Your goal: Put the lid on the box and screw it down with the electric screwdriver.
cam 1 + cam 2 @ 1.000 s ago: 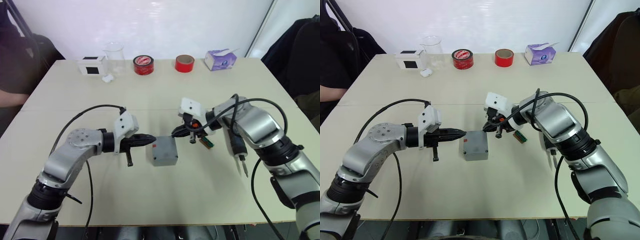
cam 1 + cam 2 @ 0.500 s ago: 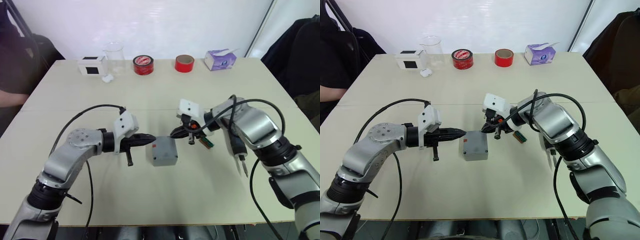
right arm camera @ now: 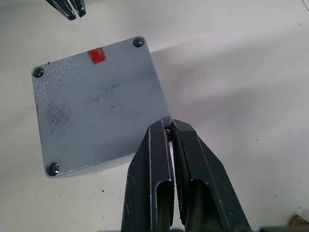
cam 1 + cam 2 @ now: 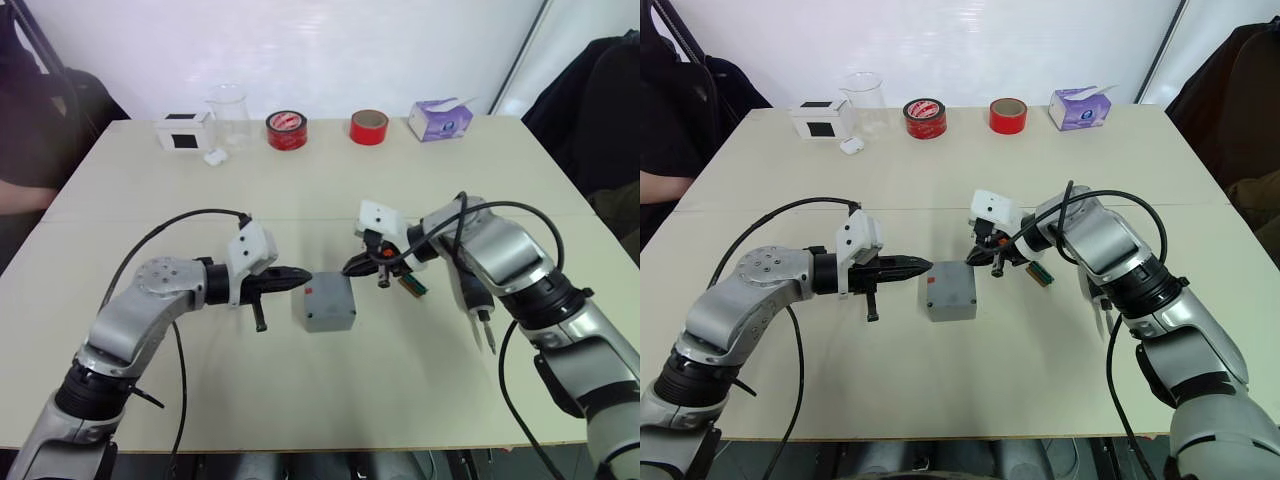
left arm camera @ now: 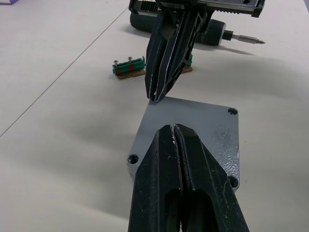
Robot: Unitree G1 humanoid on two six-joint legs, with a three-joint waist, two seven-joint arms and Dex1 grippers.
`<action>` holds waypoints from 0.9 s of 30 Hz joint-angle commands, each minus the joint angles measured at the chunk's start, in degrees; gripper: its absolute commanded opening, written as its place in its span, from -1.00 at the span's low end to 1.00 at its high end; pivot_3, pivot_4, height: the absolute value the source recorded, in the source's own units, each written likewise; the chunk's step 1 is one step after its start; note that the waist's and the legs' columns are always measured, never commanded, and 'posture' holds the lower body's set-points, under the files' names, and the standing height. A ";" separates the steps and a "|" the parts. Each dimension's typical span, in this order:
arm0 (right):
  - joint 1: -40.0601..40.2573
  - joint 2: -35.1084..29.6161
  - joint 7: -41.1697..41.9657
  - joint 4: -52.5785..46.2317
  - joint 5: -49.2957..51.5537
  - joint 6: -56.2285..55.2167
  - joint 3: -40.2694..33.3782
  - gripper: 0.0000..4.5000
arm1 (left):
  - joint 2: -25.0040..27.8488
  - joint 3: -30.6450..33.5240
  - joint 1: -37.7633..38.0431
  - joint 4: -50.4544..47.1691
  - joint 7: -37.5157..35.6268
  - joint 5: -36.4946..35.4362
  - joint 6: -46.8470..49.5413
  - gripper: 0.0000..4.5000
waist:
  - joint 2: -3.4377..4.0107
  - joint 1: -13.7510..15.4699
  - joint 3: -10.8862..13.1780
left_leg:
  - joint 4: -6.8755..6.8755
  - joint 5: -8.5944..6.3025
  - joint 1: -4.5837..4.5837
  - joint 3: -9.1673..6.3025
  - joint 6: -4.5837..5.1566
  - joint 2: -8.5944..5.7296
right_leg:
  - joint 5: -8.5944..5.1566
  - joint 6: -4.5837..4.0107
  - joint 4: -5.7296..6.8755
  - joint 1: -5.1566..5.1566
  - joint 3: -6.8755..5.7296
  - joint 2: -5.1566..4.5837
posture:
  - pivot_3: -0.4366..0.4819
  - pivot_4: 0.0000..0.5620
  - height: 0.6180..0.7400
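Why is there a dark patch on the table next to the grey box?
That is shadow. In the right wrist view the lid throws a soft dark patch on the table. In the left wrist view the right hand shades the table behind it.

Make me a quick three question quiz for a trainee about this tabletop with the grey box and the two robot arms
1. True or false: the lid sits on the box.
2. Which gripper is nearer the electric screwdriver: A left, B right?
3. What colour is the mark on the lid?

Key:
1. True.
2. B; the right gripper is on the screwdriver's side, while the left gripper is across the box.
3. Red.
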 commanded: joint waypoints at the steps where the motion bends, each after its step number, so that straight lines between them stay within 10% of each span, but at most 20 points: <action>1: 0.05 -0.06 0.73 -0.66 0.01 0.57 -0.75 -0.27 | -0.12 0.62 -0.05 -2.40 0.25 -0.23 -0.43 -1.00 | 0.00 0.00 0.00 | 0.00 0.00 0.00 0.00 0.00 0.00 | 0.00 0.00 0.00 0.00 0.00 0.00 | -0.05 -0.47 1.00; 8: 0.01 -1.70 -0.47 -4.38 1.07 3.23 -4.58 0.99 | -0.23 0.43 -0.26 -2.26 0.07 -0.15 -0.58 -1.00 | 0.00 0.01 0.00 | 0.00 0.00 -0.01 0.00 0.00 0.00 | 0.00 0.00 0.00 0.00 0.00 -0.01 | -0.05 -0.47 1.00; 16: -1.33 -9.55 -9.34 -6.94 2.18 24.33 -15.92 0.99 | -0.90 0.50 -2.33 -2.50 -1.56 -1.45 -1.01 -1.00 | 0.00 0.35 0.00 | 0.00 0.00 -0.04 0.00 0.00 -0.04 | 0.00 0.00 -0.01 0.00 -0.02 -0.11 | -0.05 -0.47 1.00; 27: -6.52 -20.50 -14.52 1.91 1.82 40.57 -5.91 0.99 | -3.68 -0.62 -8.15 0.54 -6.23 -2.75 -3.12 -1.00 | 0.04 -0.31 0.03 | -0.09 0.00 0.03 0.07 0.01 0.04 | 0.00 -0.03 -0.05 -0.04 0.05 0.00 | -0.05 -0.47 1.00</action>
